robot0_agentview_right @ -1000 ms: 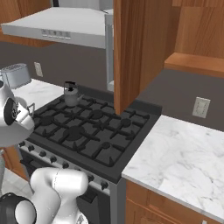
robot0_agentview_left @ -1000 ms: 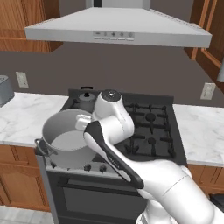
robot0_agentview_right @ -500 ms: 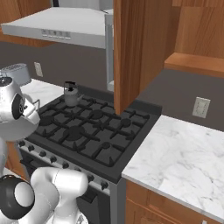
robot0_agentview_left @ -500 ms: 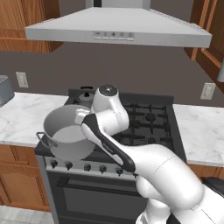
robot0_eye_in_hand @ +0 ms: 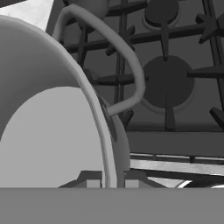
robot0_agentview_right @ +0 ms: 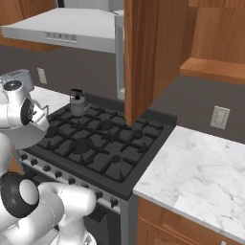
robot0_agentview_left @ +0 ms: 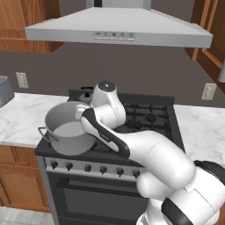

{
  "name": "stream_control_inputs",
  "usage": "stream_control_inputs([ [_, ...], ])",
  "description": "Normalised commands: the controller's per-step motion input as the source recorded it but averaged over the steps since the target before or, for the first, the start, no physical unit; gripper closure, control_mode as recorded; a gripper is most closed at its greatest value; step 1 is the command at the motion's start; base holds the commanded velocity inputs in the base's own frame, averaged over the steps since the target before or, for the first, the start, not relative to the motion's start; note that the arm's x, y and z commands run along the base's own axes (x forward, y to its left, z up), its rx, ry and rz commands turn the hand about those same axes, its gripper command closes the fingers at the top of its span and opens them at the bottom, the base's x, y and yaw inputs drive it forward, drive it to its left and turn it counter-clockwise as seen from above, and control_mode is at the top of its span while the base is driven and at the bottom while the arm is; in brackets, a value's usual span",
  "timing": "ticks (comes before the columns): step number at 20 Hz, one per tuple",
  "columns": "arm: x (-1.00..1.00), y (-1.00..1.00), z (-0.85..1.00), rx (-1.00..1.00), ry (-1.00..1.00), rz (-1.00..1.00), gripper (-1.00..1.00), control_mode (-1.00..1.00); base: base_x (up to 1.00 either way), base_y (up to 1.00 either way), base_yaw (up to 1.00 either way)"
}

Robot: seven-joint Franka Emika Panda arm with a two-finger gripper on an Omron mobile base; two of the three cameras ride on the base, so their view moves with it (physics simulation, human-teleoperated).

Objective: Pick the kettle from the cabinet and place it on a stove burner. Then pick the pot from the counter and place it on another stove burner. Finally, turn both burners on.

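The pincer (robot0_eye_in_hand: 106,177) was pinching the thin rim of the big grey pot (robot0_agentview_left: 67,129), one tip on each side of the wall. The pot was at the front left corner of the black stove (robot0_agentview_right: 103,143), and the little kettle (robot0_agentview_right: 77,103) sat on a back burner. No words could be read anywhere.

The pot (robot0_agentview_left: 68,131) sat over the stove's (robot0_agentview_right: 95,143) front-left corner; the kettle (robot0_agentview_right: 77,103) stood on its back-left burner, the counter (robot0_agentview_right: 196,172) lay to its right.
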Motion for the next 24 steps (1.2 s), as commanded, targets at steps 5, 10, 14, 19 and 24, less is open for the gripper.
stream_control_inputs([
  [5, 0.38, 0.00, 0.00, 0.00, 0.00, 0.00, 1.00, -1.00, 0.00, 0.00, 0.00],
  [10, 0.37, 0.00, 0.00, 0.00, 0.00, -0.01, 1.00, -1.00, 0.00, 0.00, 0.00],
  [14, 0.31, 0.00, 0.00, 0.00, 0.00, -0.01, 1.00, -1.00, 0.00, 0.00, 0.00],
  [19, 0.23, 0.00, -0.03, 0.00, 0.00, -0.01, 1.00, -1.00, 0.00, 0.00, 0.00],
  [24, 0.17, 0.00, -0.11, 0.00, 0.00, -0.01, 1.00, -1.00, 0.00, 0.00, 0.00],
])
